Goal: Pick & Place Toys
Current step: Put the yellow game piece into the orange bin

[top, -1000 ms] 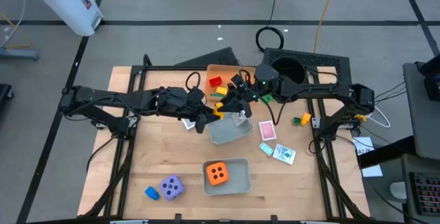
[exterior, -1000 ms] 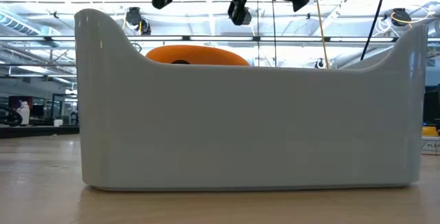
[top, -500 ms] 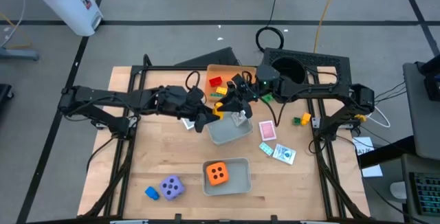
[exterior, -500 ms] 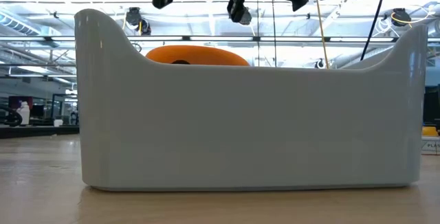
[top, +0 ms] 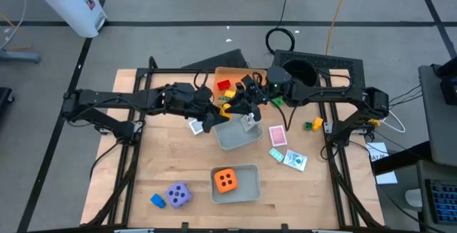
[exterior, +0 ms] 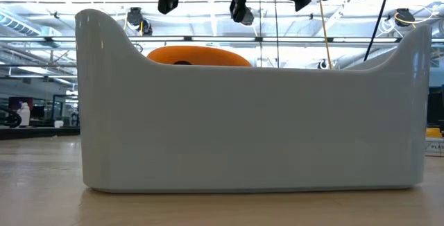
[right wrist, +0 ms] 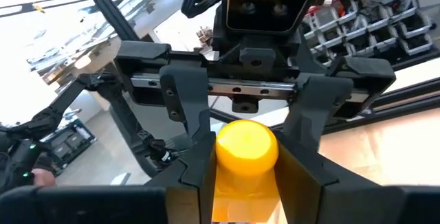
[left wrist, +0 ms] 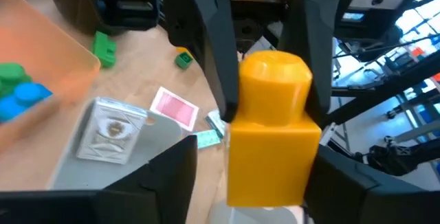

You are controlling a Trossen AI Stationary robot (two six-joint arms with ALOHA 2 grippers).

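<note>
Over the grey tray (top: 238, 137), right gripper (top: 230, 105) clamps the yellow brick (top: 225, 107); left gripper (top: 218, 113) parted beside it

The middle of the wooden table (top: 171, 161) is crowded: the left gripper (top: 216, 114) and right gripper (top: 234, 107) meet nose to nose around a yellow brick (left wrist: 272, 129), above the near edge of the orange tray (top: 230, 73) and the far end of a grey tray (top: 239, 137). Bare wood lies open on the left side. At the front, a second grey tray (top: 243, 183) and purple die (top: 178, 194) block the way, with cards (top: 277, 136) on the right.
</note>
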